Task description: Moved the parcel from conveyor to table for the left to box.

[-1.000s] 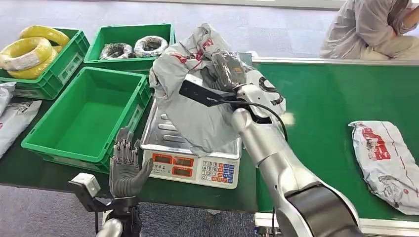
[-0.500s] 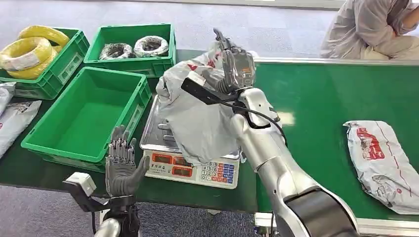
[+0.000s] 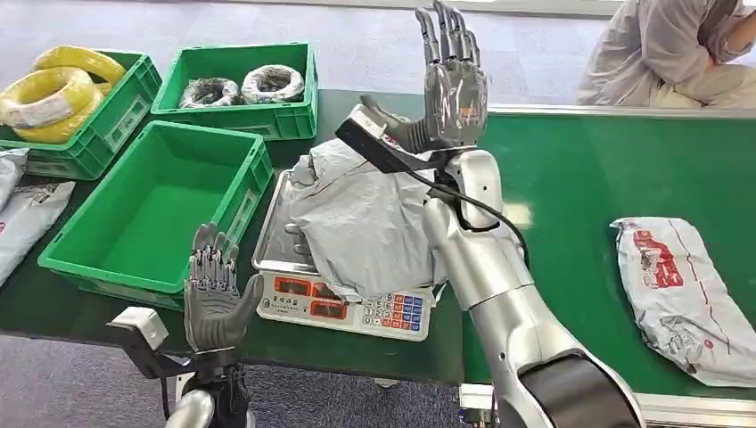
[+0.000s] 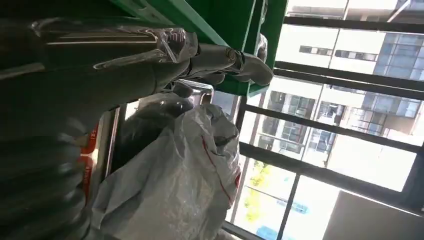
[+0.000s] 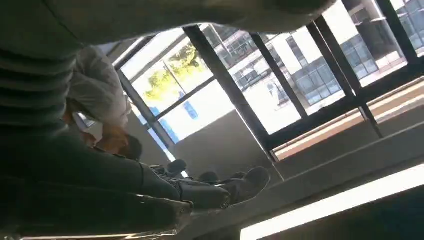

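Note:
A crumpled grey parcel (image 3: 357, 218) with red print lies on the steel pan of a scale (image 3: 352, 303) on the green table. My right hand (image 3: 453, 80) is raised above and behind it, fingers spread and pointing up, holding nothing. My left hand (image 3: 214, 290) stands upright at the table's near edge, left of the scale, fingers apart and empty. From the left wrist camera the same parcel (image 4: 180, 185) lies just past my left hand (image 4: 165, 65). A second grey parcel (image 3: 682, 285) lies on the green conveyor (image 3: 579, 178) at the right.
An empty green crate (image 3: 147, 214) sits left of the scale. Behind it, one crate (image 3: 236, 85) holds coiled cable and another (image 3: 67, 98) holds yellow coils. More grey parcels (image 3: 22, 218) lie at the far left. A person (image 3: 669, 49) sits beyond the conveyor.
My right hand let go of the grey parcel, which dropped onto the scale pan, then rose with fingers spread. The parcel on the conveyor drifted slightly left. My left hand shifted a little.

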Available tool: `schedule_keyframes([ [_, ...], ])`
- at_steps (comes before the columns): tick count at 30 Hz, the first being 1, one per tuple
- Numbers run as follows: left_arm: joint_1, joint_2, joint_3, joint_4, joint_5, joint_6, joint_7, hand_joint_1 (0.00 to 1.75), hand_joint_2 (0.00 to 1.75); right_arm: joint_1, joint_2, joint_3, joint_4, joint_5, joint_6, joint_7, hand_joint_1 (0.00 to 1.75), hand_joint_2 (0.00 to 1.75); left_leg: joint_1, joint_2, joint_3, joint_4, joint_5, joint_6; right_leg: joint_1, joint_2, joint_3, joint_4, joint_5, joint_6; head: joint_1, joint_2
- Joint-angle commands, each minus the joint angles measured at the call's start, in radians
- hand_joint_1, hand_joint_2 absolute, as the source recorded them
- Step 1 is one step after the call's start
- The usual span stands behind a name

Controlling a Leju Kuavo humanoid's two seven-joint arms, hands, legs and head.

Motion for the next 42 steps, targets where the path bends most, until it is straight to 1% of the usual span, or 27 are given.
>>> schedule_keyframes([
  [1, 0.028, 0.011, 0.013, 0.028, -0.018, 0.003, -0.019, 0.0, 1.75, 0.164, -0.004, -0.186, -0.489, 0.002, -0.103, -0.065, 0.0, 0.0, 0.0, -0.003, 0.001, -0.002, 0.0, 0.001, 0.001, -0.004, 0.003, -0.002, -0.001, -0.002, 0.0, 0.0],
  [2, 0.029, 0.011, 0.012, 0.019, -0.071, 0.041, -0.053, 0.0, 1.75, 0.221, 0.034, -0.253, -0.635, -0.025, -0.103, -0.132, 0.0, 0.0, 0.0, -0.002, 0.002, -0.003, 0.0, 0.002, 0.001, -0.004, 0.004, -0.003, -0.001, -0.002, 0.0, 0.0],
  [3, 0.013, 0.024, 0.012, -0.116, -0.215, 0.153, -0.077, 0.0, 1.75, 0.277, 0.095, -0.334, -0.787, -0.117, -0.103, -0.233, 0.0, 0.0, 0.0, -0.003, 0.0, -0.001, 0.0, 0.001, 0.0, -0.005, 0.001, -0.001, -0.001, -0.002, 0.0, 0.0],
  [5, -0.018, 0.064, 0.0, -0.22, -0.306, 0.248, -0.077, 0.0, 1.75, 0.419, 0.095, -0.345, -0.906, -0.206, -0.103, -0.311, 0.0, 0.0, 0.002, -0.005, -0.004, 0.0, 0.0, 0.0, 0.002, -0.007, -0.001, 0.0, -0.001, -0.002, 0.0, 0.0],
  [6, -0.049, 0.084, -0.005, -0.269, -0.352, 0.29, -0.077, 0.0, 1.75, 0.459, 0.095, -0.358, -0.946, -0.23, -0.103, -0.323, 0.0, 0.0, 0.001, -0.006, -0.003, 0.0, 0.0, 0.0, 0.002, -0.008, 0.0, 0.0, -0.002, -0.003, 0.0, 0.0],
  [8, -0.049, 0.084, -0.005, -0.269, -0.352, 0.29, -0.077, 0.0, 1.75, 0.459, 0.095, -0.358, -0.946, -0.23, -0.103, -0.323, 0.0, 0.0, 0.002, -0.008, -0.003, 0.0, 0.0, 0.0, 0.003, -0.009, 0.0, -0.001, -0.002, -0.003, 0.001, 0.0],
  [9, -0.099, 0.094, 0.005, -0.26, -0.395, 0.305, -0.077, 0.0, 1.75, 0.514, 0.095, -0.37, -0.957, -0.303, -0.103, -0.377, 0.0, 0.0, 0.001, -0.007, -0.001, -0.002, 0.0, 0.0, 0.002, -0.008, 0.001, -0.002, -0.002, -0.003, -0.002, 0.0],
  [10, -0.158, 0.107, 0.007, -0.239, -0.447, 0.316, -0.077, 0.0, 1.75, 0.524, 0.095, -0.361, -0.933, -0.322, -0.103, -0.379, 0.0, 0.0, 0.0, -0.008, 0.001, -0.003, 0.0, 0.001, 0.001, -0.009, 0.004, -0.002, -0.003, -0.003, 0.0, 0.0],
  [11, -0.195, 0.079, 0.034, -0.225, -0.503, 0.311, -0.059, 0.0, 1.75, 0.533, 0.095, -0.352, -0.926, -0.33, -0.103, -0.381, 0.0, 0.0, 0.0, -0.008, 0.006, -0.007, 0.0, 0.001, 0.001, -0.01, 0.008, -0.006, -0.003, -0.005, 0.0, 0.0],
  [12, -0.234, 0.084, 0.033, -0.218, -0.516, 0.308, -0.043, 0.0, 1.75, 0.538, 0.095, -0.356, -0.92, -0.337, -0.103, -0.392, 0.0, 0.0, 0.0, -0.004, 0.005, -0.007, 0.001, 0.002, 0.002, -0.007, 0.007, -0.006, -0.002, -0.005, 0.0, 0.0],
  [15, -0.448, 0.084, 0.019, -0.126, -0.637, 0.322, 0.091, 0.0, 1.75, 0.567, 0.095, -0.288, -0.817, -0.4, -0.103, -0.428, 0.0, 0.0, 0.002, -0.008, -0.002, -0.001, 0.001, 0.0, 0.002, -0.01, 0.001, -0.001, -0.002, -0.003, 0.0, 0.0],
  [17, -0.51, 0.079, 0.011, -0.085, -0.69, 0.323, 0.131, 0.0, 1.75, 0.575, 0.095, -0.258, -0.78, -0.437, -0.103, -0.446, 0.0, 0.0, 0.001, -0.006, 0.0, -0.001, 0.002, 0.0, 0.001, -0.008, 0.002, 0.0, -0.001, -0.003, 0.0, 0.0],
  [18, -0.596, 0.082, -0.016, -0.03, -0.766, 0.321, 0.182, 0.0, 1.75, 0.581, 0.035, -0.149, -0.73, -0.52, -0.082, -0.424, 0.0, 0.0, 0.001, -0.005, 0.0, -0.001, 0.003, 0.0, 0.002, -0.008, 0.002, -0.001, 0.0, -0.004, 0.0, 0.0],
  [20, -0.636, 0.073, -0.022, -0.006, -0.773, 0.321, 0.205, 0.0, 1.75, 0.585, 0.025, -0.128, -0.724, -0.531, -0.103, -0.418, 0.0, 0.0, 0.001, -0.004, 0.001, -0.002, 0.003, 0.0, 0.002, -0.006, 0.004, -0.002, 0.001, -0.004, 0.0, 0.0],
  [21, -0.684, 0.082, -0.051, 0.026, -0.85, 0.3, 0.264, 0.0, 1.75, 0.587, -0.01, -0.082, -0.714, -0.546, -0.077, -0.412, 0.0, 0.0, 0.002, -0.003, 0.002, -0.001, 0.002, 0.0, 0.002, -0.005, 0.003, -0.001, 0.001, -0.004, 0.0, 0.0],
  [22, -0.734, 0.097, -0.085, 0.069, -0.928, 0.266, 0.321, 0.0, 1.75, 0.59, -0.039, -0.036, -0.719, -0.62, 0.007, -0.406, 0.0, 0.0, 0.001, -0.002, 0.002, -0.001, 0.002, 0.0, 0.002, -0.005, 0.004, -0.001, 0.001, -0.004, 0.0, 0.0],
  [23, -0.786, 0.081, -0.104, 0.114, -0.96, 0.254, 0.352, 0.0, 1.75, 0.596, -0.042, -0.035, -0.721, -0.623, 0.007, -0.406, 0.0, 0.0, 0.001, -0.004, 0.002, -0.002, 0.003, 0.001, 0.002, -0.007, 0.004, -0.002, 0.002, -0.005, 0.0, 0.0],
  [24, -0.874, 0.071, -0.161, 0.234, -1.103, 0.173, 0.441, 0.0, 1.75, 0.602, -0.041, -0.021, -0.725, -0.669, 0.051, -0.419, 0.0, 0.0, 0.001, -0.006, 0.001, 0.0, 0.002, 0.0, 0.002, -0.008, 0.003, 0.0, 0.001, -0.004, -0.001, 0.0],
  [25, -0.91, 0.039, -0.163, 0.308, -1.118, 0.197, 0.438, 0.0, 1.75, 0.604, -0.039, -0.014, -0.727, -0.668, 0.062, -0.424, 0.0, 0.0, 0.002, -0.006, 0.002, -0.002, 0.003, 0.0, 0.003, -0.009, 0.005, -0.002, 0.001, -0.005, 0.0, 0.0],
  [26, -0.968, 0.027, -0.22, 0.423, -1.224, 0.133, 0.483, 0.0, 1.75, 0.61, -0.034, -0.013, -0.739, -0.663, 0.063, -0.429, 0.0, 0.0, 0.002, -0.009, 0.001, 0.0, 0.003, 0.0, 0.002, -0.011, 0.004, -0.001, 0.0, -0.004, 0.0, 0.0],
  [27, -1.014, -0.006, -0.261, 0.549, -1.312, 0.148, 0.494, 0.0, 1.75, 0.616, -0.031, -0.013, -0.759, -0.679, 0.079, -0.431, 0.0, 0.0, 0.002, -0.012, 0.0, 0.001, 0.003, 0.0, 0.003, -0.015, 0.006, -0.001, 0.0, -0.004, 0.0, 0.0],
  [29, -1.026, -0.036, -0.262, 0.622, -1.327, 0.196, 0.486, 0.0, 1.75, 0.62, -0.032, -0.016, -0.776, -0.679, 0.089, -0.426, 0.0, 0.0, 0.001, -0.012, 0.001, 0.0, 0.004, 0.001, 0.002, -0.014, 0.006, -0.002, 0.0, -0.003, 0.0, 0.0],
  [33, -1.018, -0.026, -0.26, 0.616, -1.325, 0.202, 0.481, 0.0, 1.75, 0.619, -0.032, -0.02, -0.776, -0.679, 0.092, -0.424, 0.0, 0.0, 0.0, -0.002, 0.004, -0.002, 0.001, 0.001, 0.001, -0.004, 0.005, -0.004, 0.001, -0.004, 0.0, 0.0],
  [35, -1.055, -0.052, -0.341, 0.724, -1.457, 0.082, 0.516, 0.0, 1.75, 0.633, -0.026, -0.029, -0.801, -0.719, 0.143, -0.443, 0.0, 0.0, 0.0, 0.0, 0.004, -0.002, 0.001, 0.0, 0.0, -0.002, 0.004, -0.002, 0.001, -0.004, 0.0, 0.0],
  [39, -1.117, -0.174, -0.462, 1.072, -1.623, 0.034, 0.535, 0.0, 1.75, 0.673, -0.028, -0.014, -0.854, -0.754, 0.258, -0.456, 0.0, 0.0, 0.001, -0.009, 0.001, -0.001, 0.002, 0.0, 0.001, -0.011, 0.004, -0.003, 0.0, -0.004, 0.0, 0.0],
  [40, -1.109, -0.174, -0.493, 1.09, -1.629, 0.019, 0.539, 0.0, 1.75, 0.683, -0.03, -0.004, -0.86, -0.755, 0.278, -0.459, 0.0, 0.0, 0.001, -0.011, 0.002, -0.002, 0.003, 0.001, 0.002, -0.012, 0.006, -0.005, 0.0, -0.004, 0.0, 0.0],
  [42, -1.097, -0.174, -0.515, 1.108, -1.629, 0.036, 0.547, 0.0, 1.75, 0.692, -0.027, 0.008, -0.858, -0.751, 0.277, -0.46, 0.0, 0.0, 0.0, -0.002, 0.002, -0.001, 0.001, 0.0, 0.001, -0.003, 0.003, -0.003, 0.001, -0.003, 0.0, 0.0],
])
